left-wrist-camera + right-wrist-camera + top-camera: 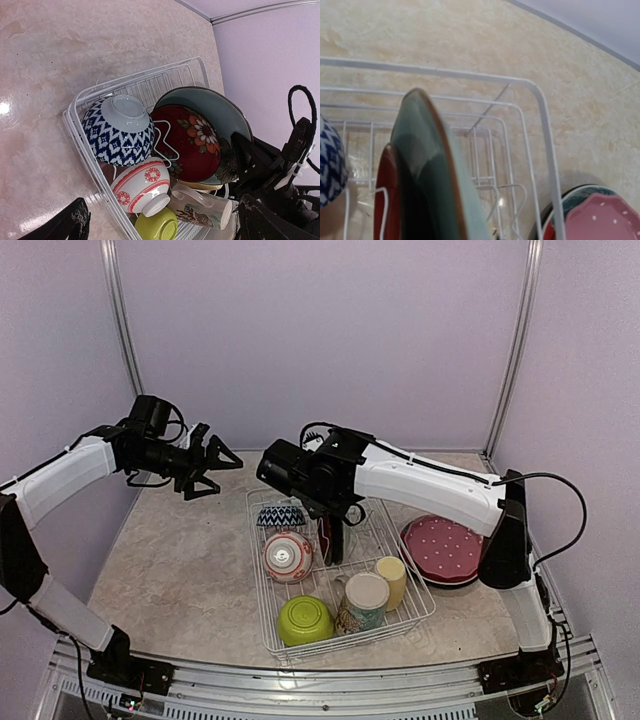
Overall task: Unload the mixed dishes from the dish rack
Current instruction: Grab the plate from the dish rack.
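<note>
jaws of our right gripper [336, 538] pinched narrow on the rim of the teal plate [427, 165], on edge in the dish rack [412, 602] beside the red floral plate [192, 145], our left gripper [222, 475] spread wide over the table [170, 570] left of the rack

The marbled table [170, 570] bears the white wire dish rack [257, 570] and, just beside it, stacked plates [443, 547].
</note>
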You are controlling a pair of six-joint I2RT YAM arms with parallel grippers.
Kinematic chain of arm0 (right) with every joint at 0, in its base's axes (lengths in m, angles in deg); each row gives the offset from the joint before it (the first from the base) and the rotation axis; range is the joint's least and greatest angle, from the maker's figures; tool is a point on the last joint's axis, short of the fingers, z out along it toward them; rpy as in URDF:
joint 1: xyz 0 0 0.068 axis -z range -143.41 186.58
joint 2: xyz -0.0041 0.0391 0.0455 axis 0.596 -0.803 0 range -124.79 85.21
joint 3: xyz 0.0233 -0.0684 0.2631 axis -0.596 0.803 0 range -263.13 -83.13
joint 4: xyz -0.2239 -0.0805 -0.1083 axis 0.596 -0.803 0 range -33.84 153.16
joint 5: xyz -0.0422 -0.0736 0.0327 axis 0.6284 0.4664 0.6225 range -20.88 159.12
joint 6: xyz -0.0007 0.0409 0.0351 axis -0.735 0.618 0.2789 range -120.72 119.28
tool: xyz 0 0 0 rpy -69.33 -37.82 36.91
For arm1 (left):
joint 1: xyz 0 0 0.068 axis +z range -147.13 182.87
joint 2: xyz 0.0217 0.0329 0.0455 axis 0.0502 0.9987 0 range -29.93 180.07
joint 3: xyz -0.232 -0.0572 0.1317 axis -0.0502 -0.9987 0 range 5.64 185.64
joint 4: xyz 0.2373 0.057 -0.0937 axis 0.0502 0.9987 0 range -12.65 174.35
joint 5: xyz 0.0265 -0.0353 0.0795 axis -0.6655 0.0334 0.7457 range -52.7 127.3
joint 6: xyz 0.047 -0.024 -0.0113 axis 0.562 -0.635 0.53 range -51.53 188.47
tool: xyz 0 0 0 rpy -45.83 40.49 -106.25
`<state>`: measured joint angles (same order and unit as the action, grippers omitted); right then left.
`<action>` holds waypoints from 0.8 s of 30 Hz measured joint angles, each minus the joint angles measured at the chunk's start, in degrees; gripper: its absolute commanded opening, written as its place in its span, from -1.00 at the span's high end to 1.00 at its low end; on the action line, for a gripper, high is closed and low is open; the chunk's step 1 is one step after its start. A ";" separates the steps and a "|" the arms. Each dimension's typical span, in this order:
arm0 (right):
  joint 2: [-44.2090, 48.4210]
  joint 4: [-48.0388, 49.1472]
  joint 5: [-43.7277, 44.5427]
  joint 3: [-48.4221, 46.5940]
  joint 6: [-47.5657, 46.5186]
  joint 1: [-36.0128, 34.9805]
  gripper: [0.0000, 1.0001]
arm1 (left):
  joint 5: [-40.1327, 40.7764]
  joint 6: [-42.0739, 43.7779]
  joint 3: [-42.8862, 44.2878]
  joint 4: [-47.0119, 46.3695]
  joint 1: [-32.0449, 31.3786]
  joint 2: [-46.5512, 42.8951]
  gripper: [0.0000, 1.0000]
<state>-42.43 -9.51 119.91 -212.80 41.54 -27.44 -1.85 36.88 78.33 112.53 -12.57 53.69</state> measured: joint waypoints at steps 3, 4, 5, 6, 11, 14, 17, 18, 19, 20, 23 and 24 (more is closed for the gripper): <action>0.00 -0.92 0.85 -0.83 -0.02 -0.26 1.00 | 0.02 0.00 0.00 0.00 0.00 0.15 -0.98; 0.02 -0.98 1.16 -0.79 0.02 -0.39 1.00 | 0.00 0.00 0.00 0.02 0.00 0.15 -0.98; 0.11 -0.85 1.40 -0.52 -0.02 -0.57 1.00 | 0.00 0.00 0.00 0.00 0.00 0.15 -0.98; 0.52 -0.46 1.64 0.22 -0.04 -0.70 1.00 | 0.00 0.00 0.00 0.00 -0.02 0.15 -0.98; 3.10 0.46 1.92 2.89 0.24 -0.87 1.00 | -0.02 0.00 0.00 0.00 -0.02 0.17 -0.98; 4.04 -0.46 2.43 2.86 1.68 -0.96 1.00 | -0.02 0.00 0.00 0.00 -0.02 0.17 -0.98; 4.70 -1.16 3.26 2.89 3.28 -0.96 1.00 | -0.02 0.00 0.00 0.00 -0.02 0.17 -0.98; 5.03 -1.40 4.13 2.91 3.65 -0.98 1.00 | -0.02 0.00 0.00 0.00 -0.02 0.17 -0.98; 5.44 -1.46 4.61 3.04 3.93 -0.96 1.00 | -0.02 0.00 0.00 0.00 -0.02 0.20 -0.98; 6.25 -1.55 5.27 3.41 4.15 -0.87 1.00 | -0.02 0.00 0.00 0.00 -0.02 0.20 -0.98; 8.50 -2.47 6.93 4.11 4.70 -0.70 1.00 | -0.02 0.00 0.00 0.00 -0.02 0.20 -0.98; 9.29 -2.71 7.50 4.44 4.83 -0.61 1.00 | -0.02 0.00 0.00 0.00 -0.02 0.22 -0.98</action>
<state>-33.14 -12.22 127.41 -208.36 46.37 -28.06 -1.88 36.88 78.33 112.53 -12.59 53.91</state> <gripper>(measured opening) 0.055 0.990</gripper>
